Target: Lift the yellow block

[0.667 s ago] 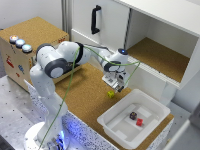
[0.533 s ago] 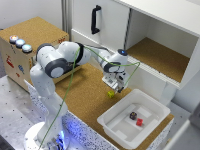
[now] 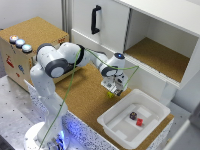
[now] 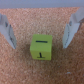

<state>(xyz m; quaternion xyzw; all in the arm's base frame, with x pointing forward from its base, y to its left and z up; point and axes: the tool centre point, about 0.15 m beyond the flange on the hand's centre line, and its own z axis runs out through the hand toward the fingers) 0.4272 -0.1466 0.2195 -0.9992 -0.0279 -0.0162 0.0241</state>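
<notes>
Gripper (image 4: 42, 31) hangs wide open, holding nothing, fingers (image 4: 71, 30) flanking the yellow block (image 4: 41, 48) on the cork. The block sits on the finger line, so closing now could bring the fingers in on both sides of it.

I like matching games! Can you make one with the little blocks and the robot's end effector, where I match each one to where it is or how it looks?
Things:
1. yellow block
2. red block
3. dark maroon block
4. end effector

Places or states:
A. in the white bin, nearer the exterior view's right
B. open, fingers on either side of a block
C. on the cork surface
D. in the white bin, beside a brighter block

Pairs: 1-C, 2-A, 3-D, 4-B
</notes>
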